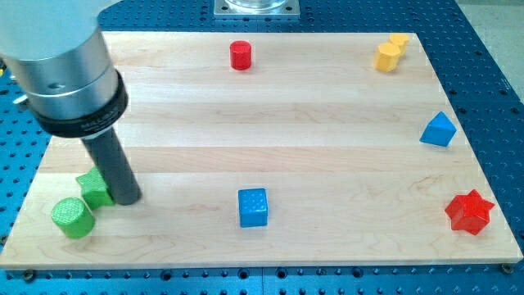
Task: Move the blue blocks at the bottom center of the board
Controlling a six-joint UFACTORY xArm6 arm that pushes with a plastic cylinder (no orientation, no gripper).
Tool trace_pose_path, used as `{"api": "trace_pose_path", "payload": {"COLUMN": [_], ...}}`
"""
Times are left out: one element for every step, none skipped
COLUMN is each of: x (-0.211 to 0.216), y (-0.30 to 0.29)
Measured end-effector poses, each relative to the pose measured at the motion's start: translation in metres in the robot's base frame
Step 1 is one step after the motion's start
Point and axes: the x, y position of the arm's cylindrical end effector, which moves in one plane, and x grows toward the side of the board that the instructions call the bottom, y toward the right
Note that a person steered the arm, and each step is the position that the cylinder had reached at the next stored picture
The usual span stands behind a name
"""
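A blue cube [253, 207] sits at the bottom centre of the wooden board [270, 90]. A blue triangular block [439, 130] sits at the view's right edge, about mid-height. My tip [127, 198] rests at the bottom left, touching the right side of a green block [94, 188]. The tip is far to the left of the blue cube and farther still from the blue triangular block.
A green cylinder [73, 217] lies below-left of the green block. A red cylinder [241, 55] stands at the top centre. A yellow block [390, 53] sits at the top right. A red star [469, 212] lies at the bottom right.
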Motion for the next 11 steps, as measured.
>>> {"api": "trace_pose_path", "payload": {"x": [0.003, 0.036, 0.023, -0.026, -0.043, -0.017, -0.006, -0.001, 0.006, 0.006, -0.039], "y": [0.001, 0.015, 0.062, 0.098, 0.132, 0.137, 0.137, 0.142, 0.162, 0.188, 0.231]}}
